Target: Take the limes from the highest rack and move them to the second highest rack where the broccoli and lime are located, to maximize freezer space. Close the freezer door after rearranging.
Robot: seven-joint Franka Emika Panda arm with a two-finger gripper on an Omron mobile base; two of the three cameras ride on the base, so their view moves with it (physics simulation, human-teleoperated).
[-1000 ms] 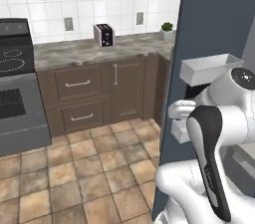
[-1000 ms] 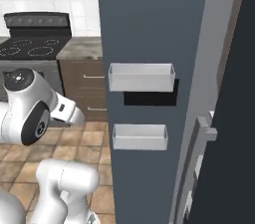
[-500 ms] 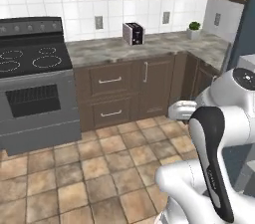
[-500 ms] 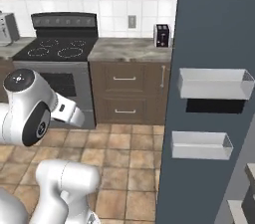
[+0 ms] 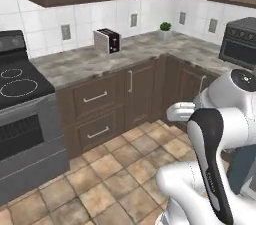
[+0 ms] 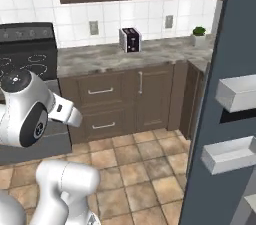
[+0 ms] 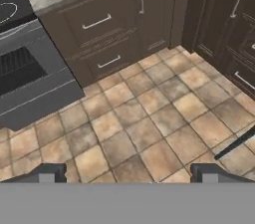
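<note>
The gripper points down at a floor of square brown tiles, matte and mottled. Its two dark tips stand far apart near the bottom of the hand view, with nothing between them. Beyond the tips are dark wooden cabinets with thin metal handles, and to their left a grey stove with a ribbed oven front.

The freezer door is a flat slate-blue slab, seen at the right in the right base view, and it is open. It carries shallow white plastic bins, box shaped. I cannot see the limes or the racks.

On the speckled stone counter stand a shiny toaster and a small potted plant.
</note>
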